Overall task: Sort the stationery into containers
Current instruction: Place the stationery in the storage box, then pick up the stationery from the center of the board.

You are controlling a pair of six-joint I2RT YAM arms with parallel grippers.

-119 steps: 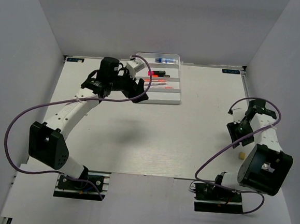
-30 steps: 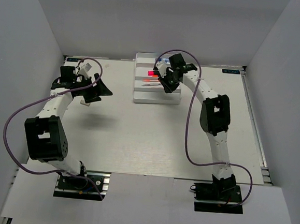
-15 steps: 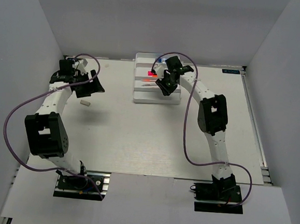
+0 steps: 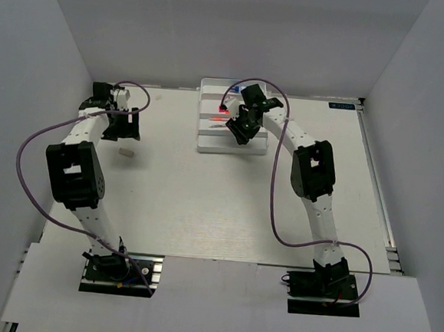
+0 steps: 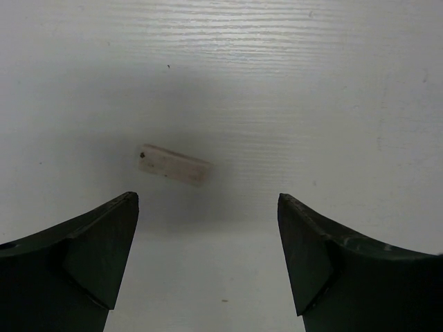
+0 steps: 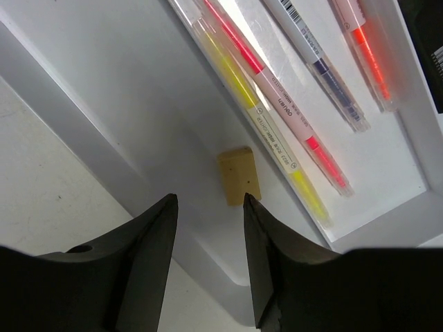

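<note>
The white stepped tray [image 4: 207, 143] stands at the back middle of the table. My right gripper [image 4: 239, 130] hovers over it, open. In the right wrist view a tan eraser block [image 6: 239, 176] lies loose in a tray [image 6: 104, 90] row just beyond the right gripper [image 6: 209, 200], touching neither finger. One row up lie a yellow stick [image 6: 235, 76] and a pink stick [image 6: 277, 93]. My left gripper [image 4: 123, 126] is at the far left, open. A pale white block [image 5: 173, 164] lies on the table just ahead of the left gripper [image 5: 208, 200]; the same block [image 4: 126, 152] shows from above.
A dark-inked pale pen [image 6: 322, 66] and an orange marker [image 6: 367, 59] lie in the same tray row as the yellow and pink sticks. A pink-red marker tip [image 4: 222, 111] shows left of the right wrist. The enclosure walls stand close behind the tray and beside the left arm.
The right gripper's jaws have closed slightly over the tray, with the tan eraser lying free. The left arm has drawn back to the left, toward the pale block.
</note>
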